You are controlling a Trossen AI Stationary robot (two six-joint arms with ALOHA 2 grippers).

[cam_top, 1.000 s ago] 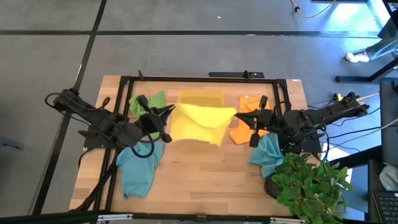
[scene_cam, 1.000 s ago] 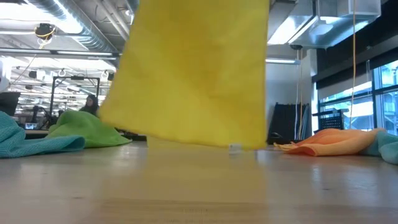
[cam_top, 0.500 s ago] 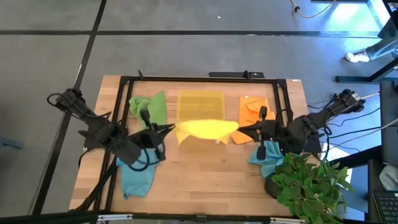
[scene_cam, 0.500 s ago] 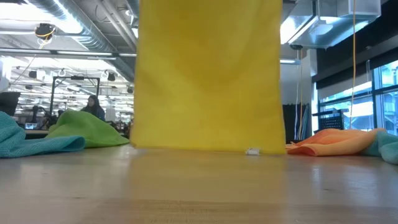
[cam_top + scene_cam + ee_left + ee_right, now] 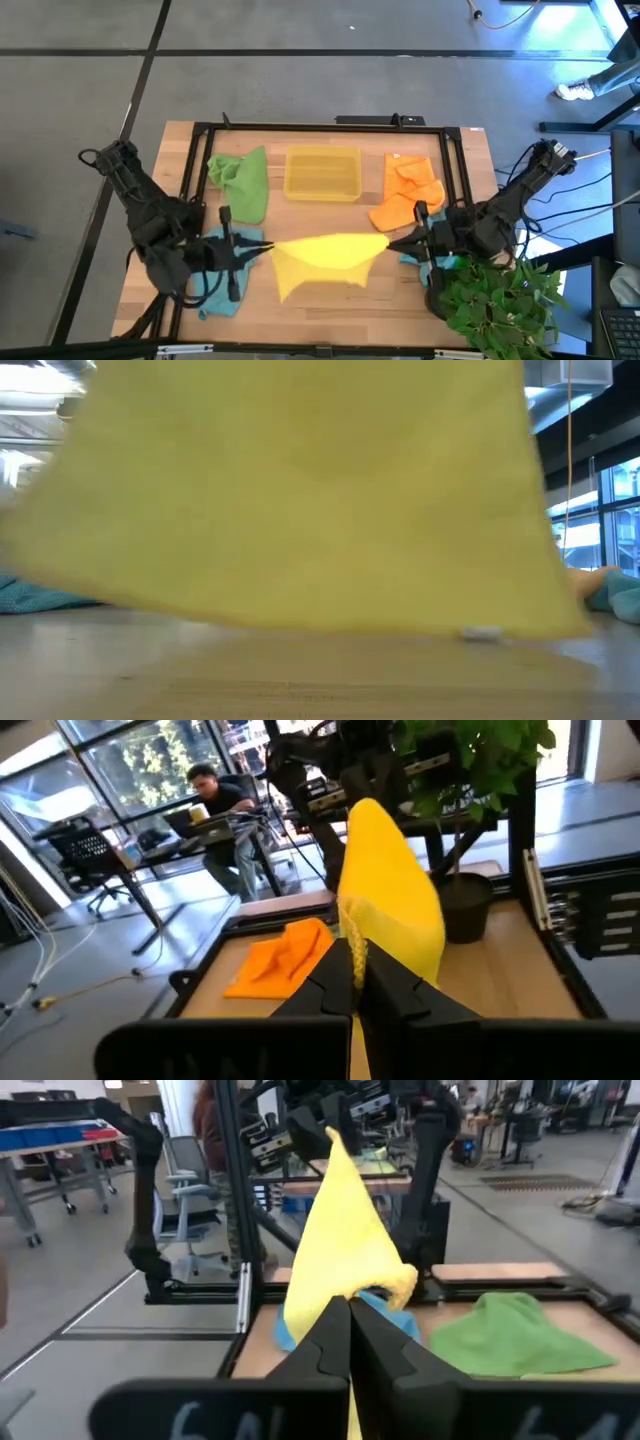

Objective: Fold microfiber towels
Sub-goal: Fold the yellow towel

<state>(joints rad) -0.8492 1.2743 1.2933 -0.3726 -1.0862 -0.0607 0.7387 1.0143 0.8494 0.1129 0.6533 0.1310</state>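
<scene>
A yellow towel (image 5: 322, 258) hangs stretched between my two grippers above the table's near middle. My left gripper (image 5: 268, 248) is shut on its left corner, my right gripper (image 5: 388, 241) on its right corner. In the low view the towel (image 5: 300, 500) fills the picture. A green towel (image 5: 240, 180) lies far left, an orange one (image 5: 405, 195) far right. A teal towel (image 5: 212, 285) lies under my left arm, another (image 5: 412, 255) under my right. My left gripper pinches the yellow towel's left corner (image 5: 352, 942) between its two fingers, coming level from the table's left. The towel hangs below, its top edge drawn across to the other gripper. My right gripper pinches the towel's right corner (image 5: 340, 1292) between its two fingers, level from the table's right. The towel hangs below the fingers; its lower edge (image 5: 330, 625) shows just above the table, and I cannot tell whether it touches.
A translucent yellow tray (image 5: 322, 172) stands at the far middle. A potted plant (image 5: 495, 295) stands at the near right corner. A black frame (image 5: 320, 126) runs around most of the table top. A person sits in the room behind, in the left wrist view (image 5: 215, 790).
Both grippers have carried the yellow towel from the far middle, in front of the tray, toward the table's near edge. They have moved a little apart, drawing the top edge out. The towel still hangs between them.
</scene>
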